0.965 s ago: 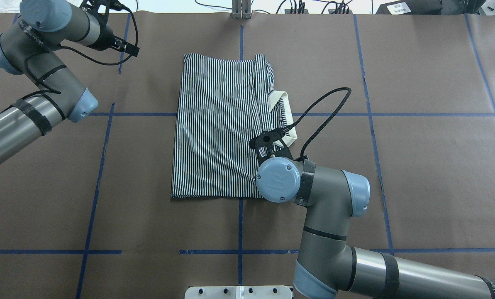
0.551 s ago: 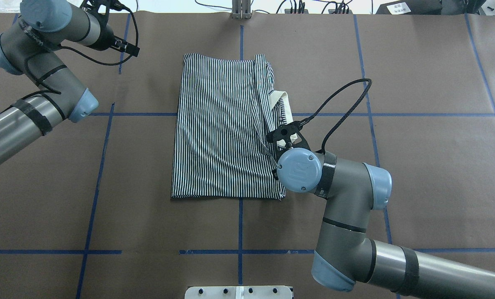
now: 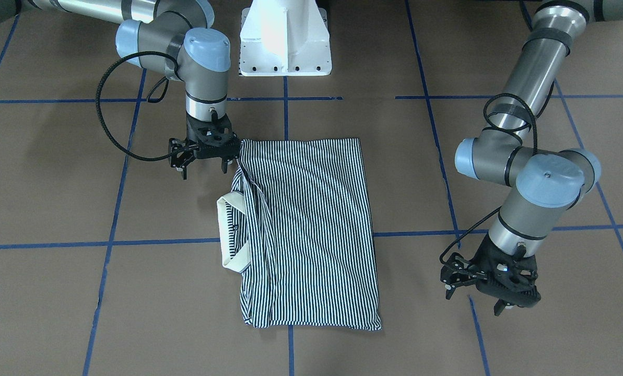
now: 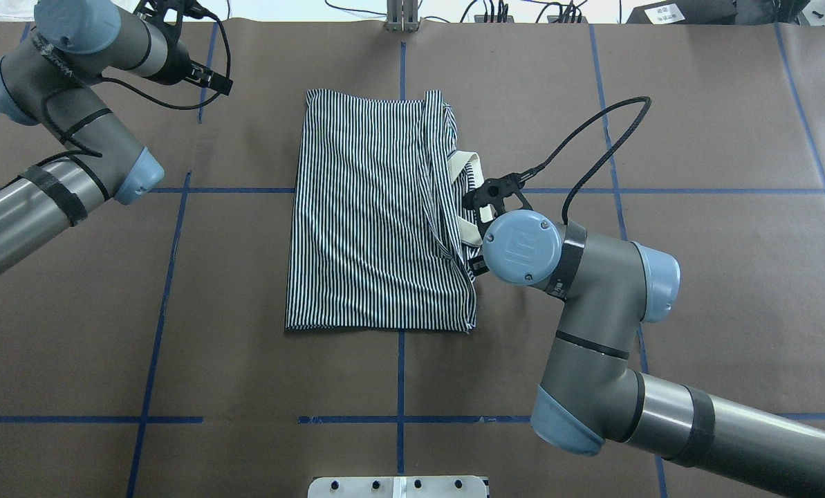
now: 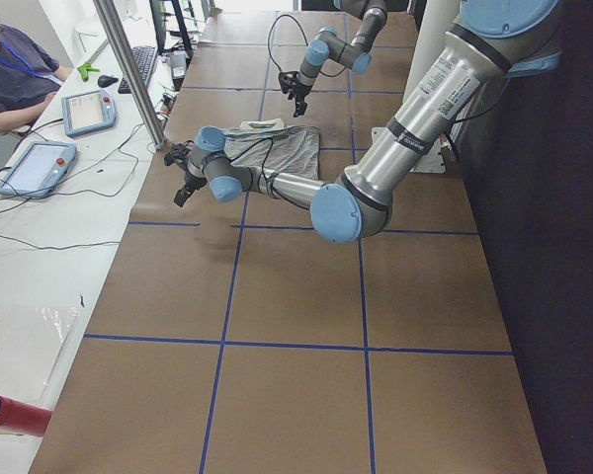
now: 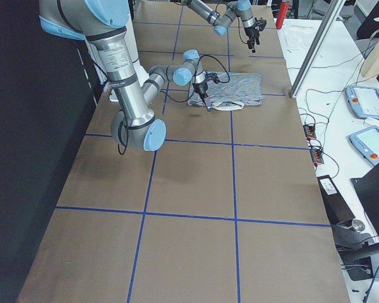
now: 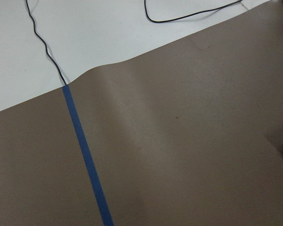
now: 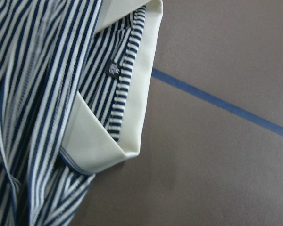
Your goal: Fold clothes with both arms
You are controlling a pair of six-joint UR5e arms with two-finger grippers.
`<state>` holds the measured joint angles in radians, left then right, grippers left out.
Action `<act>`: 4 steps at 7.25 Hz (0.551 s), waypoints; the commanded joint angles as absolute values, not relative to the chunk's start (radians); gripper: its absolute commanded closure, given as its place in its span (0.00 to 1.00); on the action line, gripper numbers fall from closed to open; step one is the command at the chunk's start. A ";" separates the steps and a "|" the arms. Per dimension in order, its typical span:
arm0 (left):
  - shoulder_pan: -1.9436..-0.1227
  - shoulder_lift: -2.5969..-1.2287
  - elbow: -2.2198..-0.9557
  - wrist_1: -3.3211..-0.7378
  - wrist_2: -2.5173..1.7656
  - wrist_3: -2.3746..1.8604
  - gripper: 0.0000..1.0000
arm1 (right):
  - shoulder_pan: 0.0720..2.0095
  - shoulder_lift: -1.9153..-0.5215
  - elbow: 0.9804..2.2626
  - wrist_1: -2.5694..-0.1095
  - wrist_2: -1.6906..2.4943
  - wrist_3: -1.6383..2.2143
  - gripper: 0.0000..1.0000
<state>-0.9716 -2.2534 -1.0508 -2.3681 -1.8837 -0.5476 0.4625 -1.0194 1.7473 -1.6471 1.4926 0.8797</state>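
Note:
The striped shirt [image 3: 311, 230] [image 4: 364, 221] lies folded into a tall rectangle in the middle of the brown table. Its cream collar [image 3: 227, 230] [image 4: 469, 166] [image 8: 137, 94] sticks out past the edge on the robot's right. My right gripper [image 3: 202, 168] hovers open just beside the shirt's corner nearest the robot, with nothing between its fingers. In the overhead view it is mostly hidden under the wrist [image 4: 523, 247]. My left gripper [image 3: 473, 303] [image 4: 208, 72] hangs open over bare table at the far left, well away from the shirt.
Blue tape lines [image 4: 177, 235] grid the brown table cover. The white pedestal base [image 3: 285, 36] stands at the robot's edge. A metal post [image 4: 402, 14] and cables sit at the far edge. A person [image 5: 10, 69] sits at a side bench with tablets.
My right arm has swung to the right and away from the robot, off the shirt's body to its collar edge. The shirt's near right corner now shows. The left arm has not moved.

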 commanded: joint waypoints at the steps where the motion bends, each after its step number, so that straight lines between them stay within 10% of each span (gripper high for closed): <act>1: -0.969 -2.253 -1.051 -2.367 -1.884 -0.548 0.00 | 0.492 -0.880 1.659 -1.646 1.506 0.896 0.02; 4: -0.968 -2.253 -1.051 -2.367 -1.884 -0.546 0.00 | 0.494 -0.758 1.499 -1.649 1.514 0.959 0.01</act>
<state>-0.9690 -2.2534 -1.0508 -2.3670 -1.8844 -0.5474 0.4932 -0.7963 1.5542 -1.6462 1.5127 0.9445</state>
